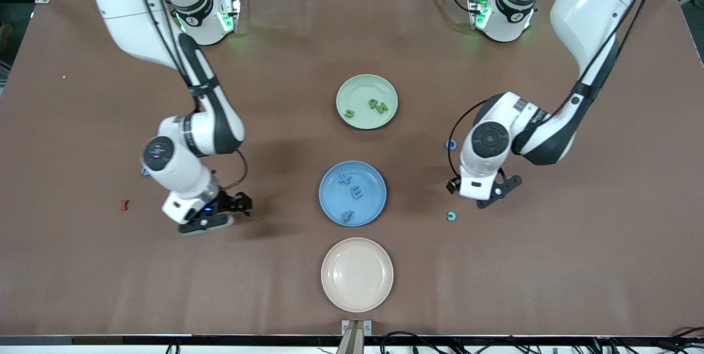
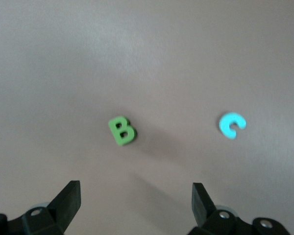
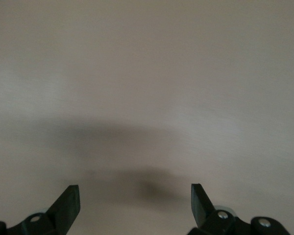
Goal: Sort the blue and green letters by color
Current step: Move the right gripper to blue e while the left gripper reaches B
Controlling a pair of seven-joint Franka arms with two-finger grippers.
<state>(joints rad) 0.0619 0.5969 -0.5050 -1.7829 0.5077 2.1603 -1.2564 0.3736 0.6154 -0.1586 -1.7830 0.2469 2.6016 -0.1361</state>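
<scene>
The green plate (image 1: 367, 83) holds olive-green letters (image 1: 377, 105). Nearer the camera, the blue plate (image 1: 330, 200) holds three blue letters (image 1: 356, 194), an X and an E among them. My left gripper (image 1: 485, 198) hangs open over bare table toward the left arm's end of the blue plate. In its wrist view a green B (image 2: 121, 130) and a light teal C (image 2: 232, 125) lie on the table ahead of the open left gripper (image 2: 136, 196). The C (image 1: 451, 215) also shows from the front; the B is hidden there. My right gripper (image 3: 135, 198) is open over bare table.
An empty beige plate (image 1: 357, 274) sits nearest the camera. A blue ring-shaped letter (image 1: 451, 144) lies beside the left arm. A dark red letter (image 1: 124, 204) and a blue piece (image 1: 145, 171), half hidden by the right arm, lie toward the right arm's end.
</scene>
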